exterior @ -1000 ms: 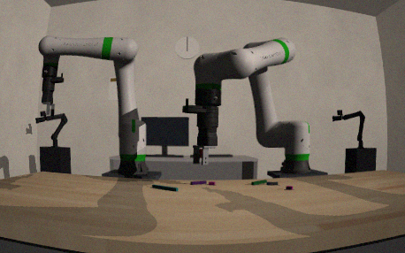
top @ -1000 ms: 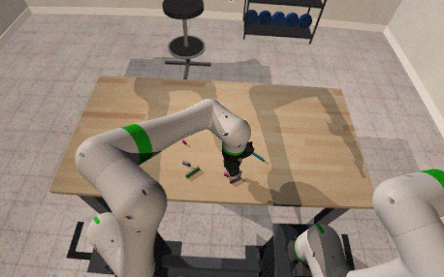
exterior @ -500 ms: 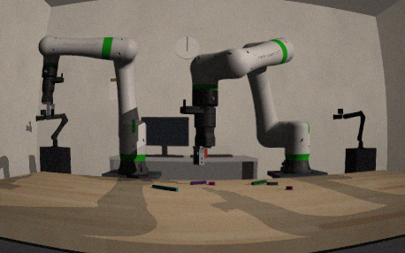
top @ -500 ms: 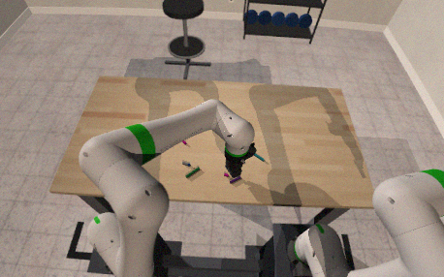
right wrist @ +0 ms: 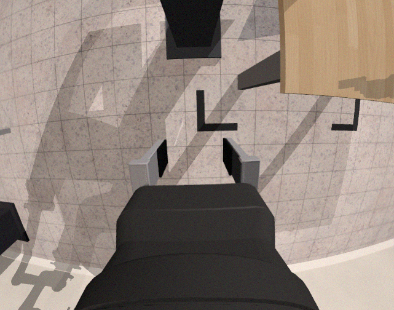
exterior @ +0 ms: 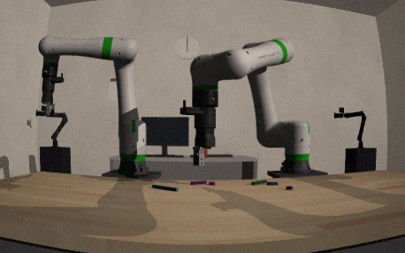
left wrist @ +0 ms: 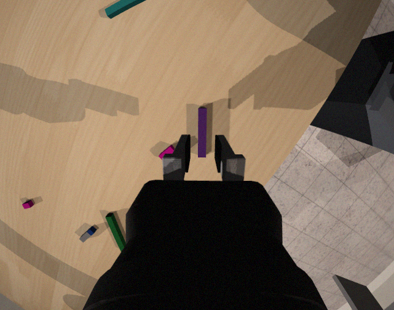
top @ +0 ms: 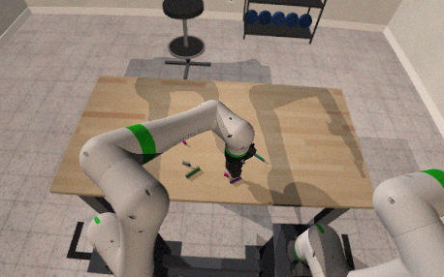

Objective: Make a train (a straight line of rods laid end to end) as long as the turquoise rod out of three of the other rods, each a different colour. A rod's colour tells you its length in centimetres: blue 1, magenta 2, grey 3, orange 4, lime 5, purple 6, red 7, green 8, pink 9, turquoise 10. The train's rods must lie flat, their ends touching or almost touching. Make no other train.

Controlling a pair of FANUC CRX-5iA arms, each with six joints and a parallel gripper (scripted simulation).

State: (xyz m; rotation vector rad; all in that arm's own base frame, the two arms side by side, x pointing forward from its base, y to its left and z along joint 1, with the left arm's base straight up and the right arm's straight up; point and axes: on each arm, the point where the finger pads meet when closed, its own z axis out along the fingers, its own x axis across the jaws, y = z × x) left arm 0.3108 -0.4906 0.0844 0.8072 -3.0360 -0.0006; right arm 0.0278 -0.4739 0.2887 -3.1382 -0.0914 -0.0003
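I'm holding the left tool [top: 235, 174] [exterior: 199, 164] [left wrist: 202, 146] above the desk [top: 310, 116] [exterior: 199, 226] [left wrist: 56, 150] [right wrist: 316, 50], its fingers standing partly spread, pinching nothing, with the purple rod [top: 235, 179] [exterior: 198, 182] [left wrist: 202, 131] lying below and lining up with the gap. A magenta rod [top: 226, 174] [exterior: 211, 183] [left wrist: 166, 152] is sitting near the purple one, angled to it. I'm seeing the blue rod [top: 188, 165] [exterior: 269, 183] [left wrist: 91, 230] lying end to end with the grey rod [top: 184, 163] [exterior: 274, 183] [left wrist: 85, 236], near the green rod [top: 193, 172] [exterior: 259, 182] [left wrist: 115, 232]. Another magenta rod [top: 184, 142] [exterior: 289, 187] [left wrist: 27, 204] is lying apart, and the turquoise rod [top: 260, 157] [exterior: 164, 187] [left wrist: 123, 7] is resting well apart from the green one. My right tool [exterior: 48, 110] [right wrist: 195, 150] is hanging spread and empty over the floor [right wrist: 140, 133].
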